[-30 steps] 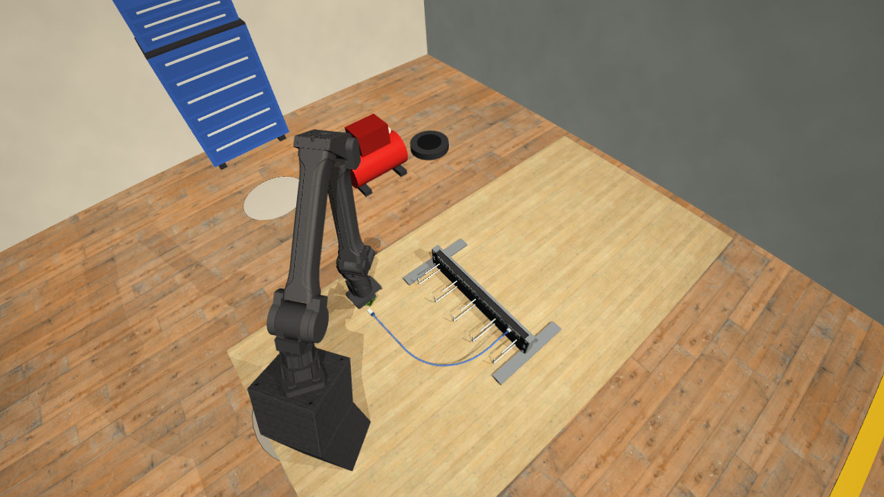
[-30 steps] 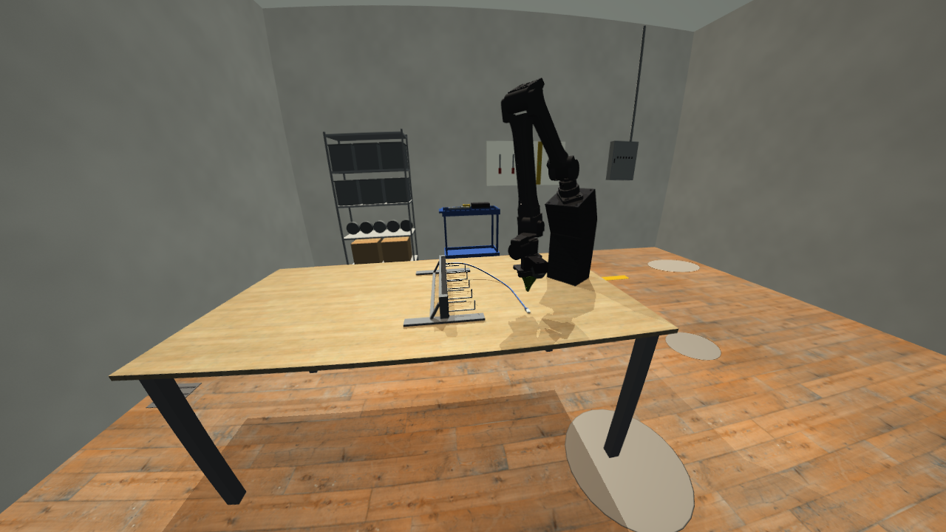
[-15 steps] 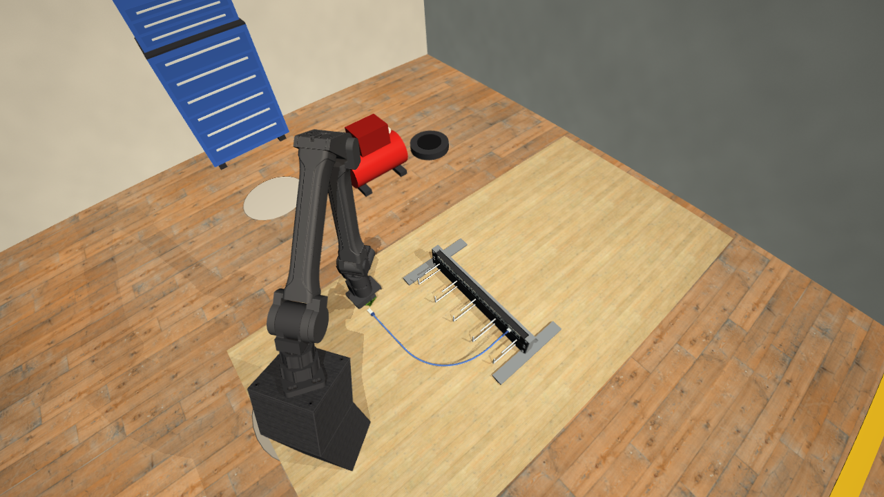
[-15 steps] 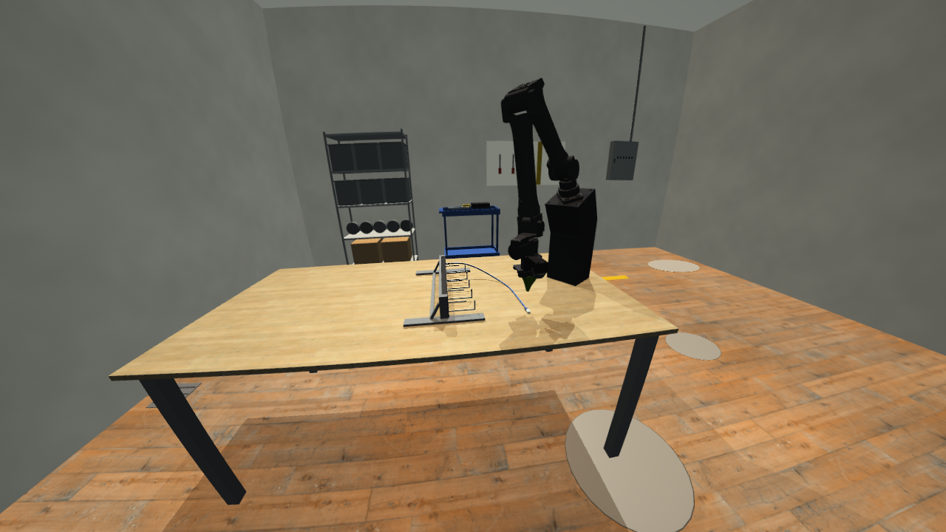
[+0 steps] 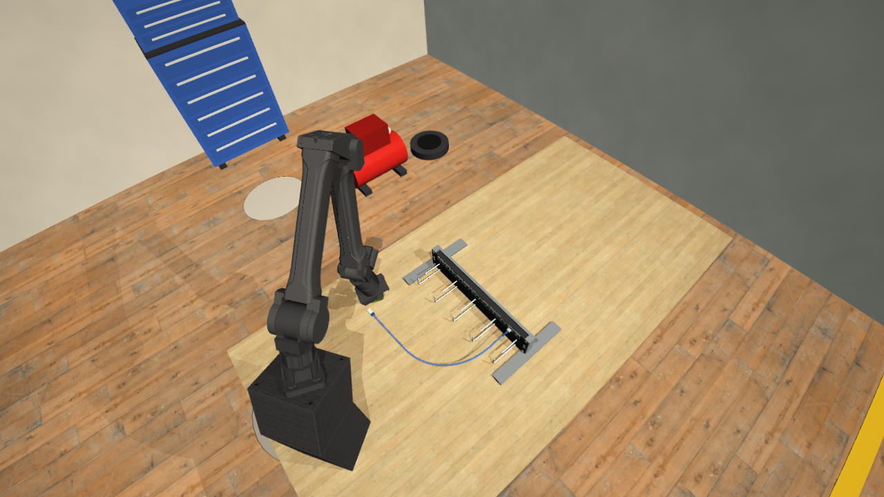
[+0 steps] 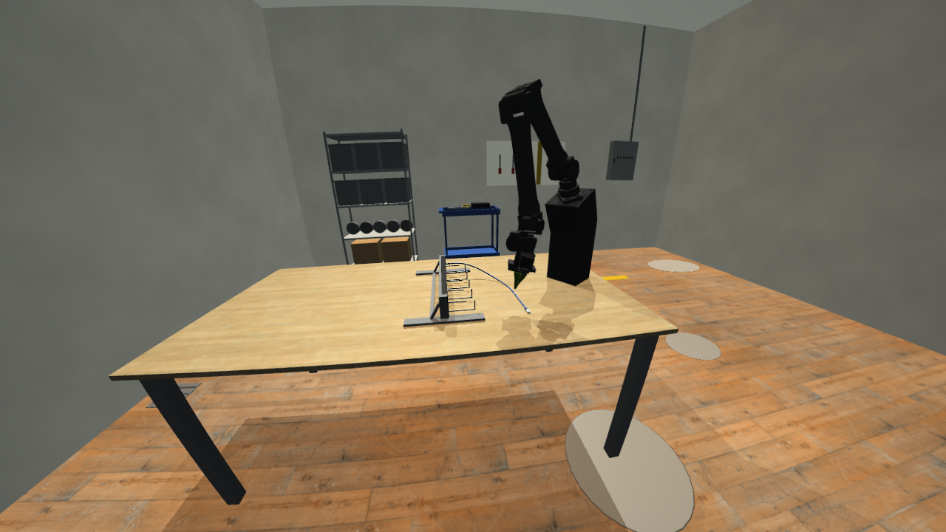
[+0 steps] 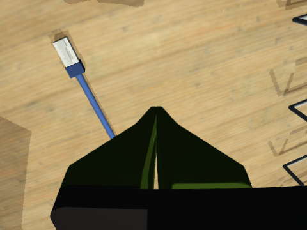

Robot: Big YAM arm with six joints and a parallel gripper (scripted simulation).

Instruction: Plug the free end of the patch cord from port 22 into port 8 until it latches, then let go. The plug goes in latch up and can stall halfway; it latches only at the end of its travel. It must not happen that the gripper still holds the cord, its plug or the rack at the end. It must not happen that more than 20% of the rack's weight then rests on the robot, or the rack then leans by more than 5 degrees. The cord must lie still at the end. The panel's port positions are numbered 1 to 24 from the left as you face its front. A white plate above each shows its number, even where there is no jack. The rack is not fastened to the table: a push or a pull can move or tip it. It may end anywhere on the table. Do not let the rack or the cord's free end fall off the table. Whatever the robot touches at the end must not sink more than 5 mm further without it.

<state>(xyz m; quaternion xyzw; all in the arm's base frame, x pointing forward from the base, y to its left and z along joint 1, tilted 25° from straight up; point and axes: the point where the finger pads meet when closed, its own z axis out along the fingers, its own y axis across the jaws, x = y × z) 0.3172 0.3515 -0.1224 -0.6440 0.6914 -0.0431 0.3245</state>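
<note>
The job was barely begun. The gripper (image 6: 516, 285) (image 7: 156, 115) hung above the table (image 5: 593, 203) (image 6: 344, 330) (image 7: 198, 76) with its fingertips together and nothing caught between them. In the wrist view, only a thin slit showed farther back between the fingers.

The blue cord (image 5: 405, 348) (image 6: 492, 276) (image 7: 95, 106) curved across the table in front of the rack (image 5: 482, 295) (image 6: 443, 291). 1 end ran into the panel near the end with the nearer foot in the top view, presumably at port 22, though the number plates were too small to read. The other end, with its clear plug (image 5: 371, 311) (image 6: 528, 310) (image 7: 68, 51), lay loose near the robot, well apart from the rack and off to 1 side of the fingertips. Whether its latch faced up could not be told for sure.

The rack stood upright on its 2 feet, and the gripper was well apart from it. So the cord's fixed end looked to be in place, while all the handling was left: opening the fingers, taking the plug, turning it latch up if needed, lining it up with port 8, pushing to the full end of travel without tipping the rack, then letting go and leaving the cord still.

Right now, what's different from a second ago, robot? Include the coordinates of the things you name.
My gripper (image 5: 378, 299) (image 6: 516, 287) (image 7: 156, 115) turned a little, and its tips shifted slightly toward the rack (image 5: 488, 295) (image 6: 443, 307) (image 7: 298, 114). I didn't grab or let go of anything: it's shut on nothing. The rack, the blue cord (image 5: 440, 364) (image 6: 520, 299) (image 7: 95, 103) and its loose plug (image 5: 371, 311) (image 6: 528, 310) (image 7: 67, 50) look just where they were.
</note>
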